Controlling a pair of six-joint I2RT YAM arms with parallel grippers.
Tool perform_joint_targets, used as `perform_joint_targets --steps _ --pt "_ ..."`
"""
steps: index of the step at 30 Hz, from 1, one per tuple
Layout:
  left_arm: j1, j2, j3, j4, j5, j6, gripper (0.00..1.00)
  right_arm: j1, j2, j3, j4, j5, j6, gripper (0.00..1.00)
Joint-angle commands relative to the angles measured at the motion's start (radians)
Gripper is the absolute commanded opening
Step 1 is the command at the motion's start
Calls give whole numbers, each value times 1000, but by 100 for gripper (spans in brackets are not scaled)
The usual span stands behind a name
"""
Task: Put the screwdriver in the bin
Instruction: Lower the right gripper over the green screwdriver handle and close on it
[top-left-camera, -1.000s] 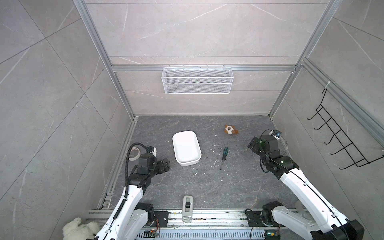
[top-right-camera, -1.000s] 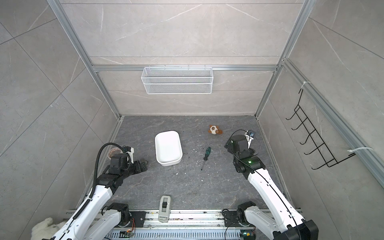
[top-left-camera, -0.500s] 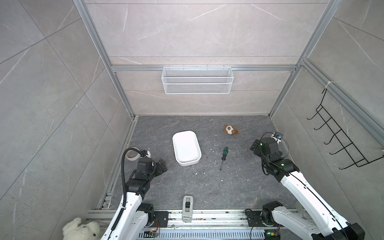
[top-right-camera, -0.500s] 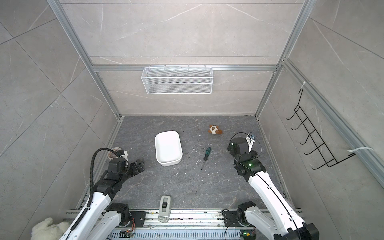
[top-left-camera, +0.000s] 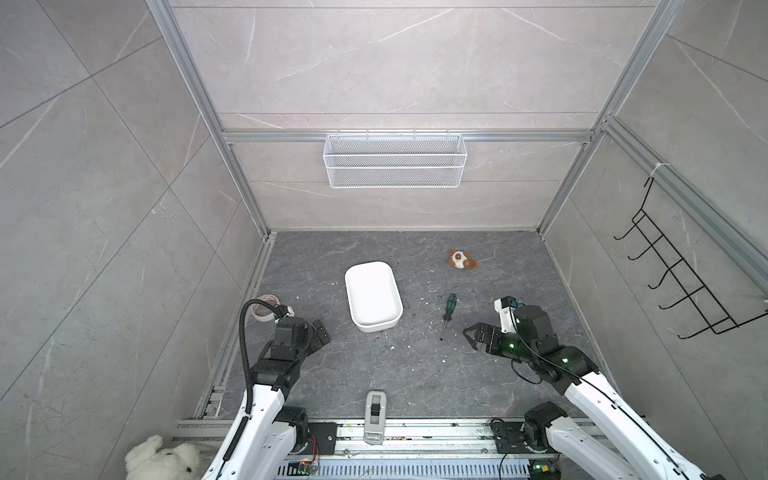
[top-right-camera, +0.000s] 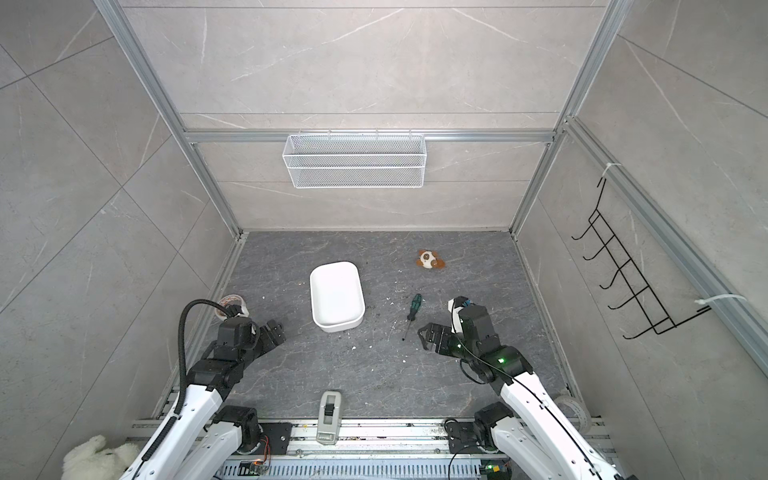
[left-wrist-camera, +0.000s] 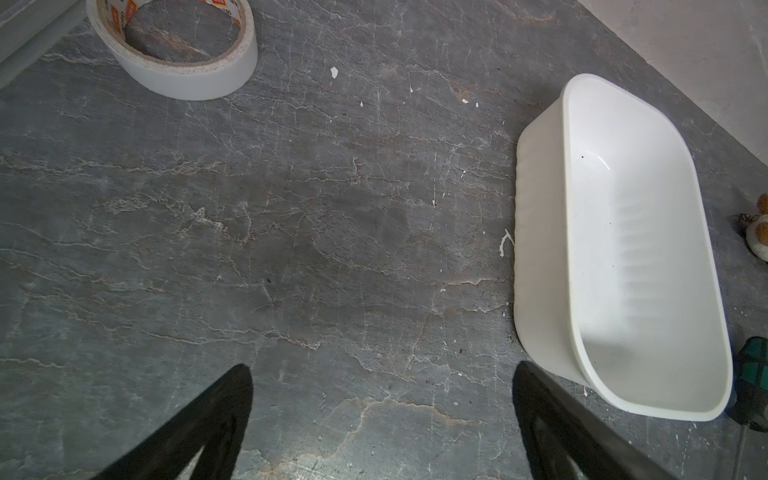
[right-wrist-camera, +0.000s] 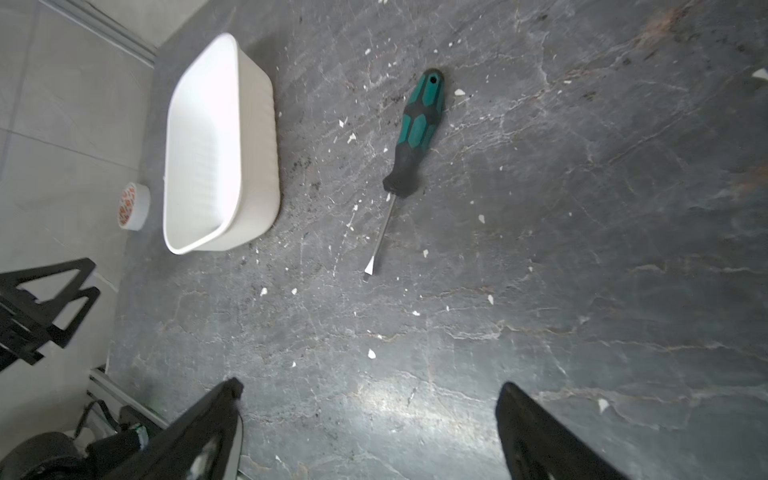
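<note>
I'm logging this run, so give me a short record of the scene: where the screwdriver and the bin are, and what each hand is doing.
screwdriver: flat on the floor, beside the bin, not touching it
bin: upright, empty
right hand: open, holds nothing, near the screwdriver's tip, apart from it
left hand: open, holds nothing, on the bin's far side from the screwdriver
other items: tape roll, plush toy
task state: screwdriver not yet in bin
</note>
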Motion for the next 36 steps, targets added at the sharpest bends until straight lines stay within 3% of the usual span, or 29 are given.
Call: perform_joint_targets --steps 1,3,6,15,23,30,36 --pt "4 -1 -5 8 -23 -19 100 4 -19 -71 154 50 105 94" --pt "3 16 4 0 -39 -26 100 3 83 -72 223 19 90 92" --pt "4 43 16 -2 -18 -20 100 6 267 38 183 33 46 86" --pt "3 -26 -5 -30 -57 -48 100 12 580 212 207 173 61 56" --pt "2 -78 -42 16 -17 -23 100 12 799 363 146 199 25 55" --pt "1 -15 -57 132 173 61 100 14 917 405 164 162 42 51" --pt "0 -10 -58 134 169 60 100 33 1001 452 159 145 49 48"
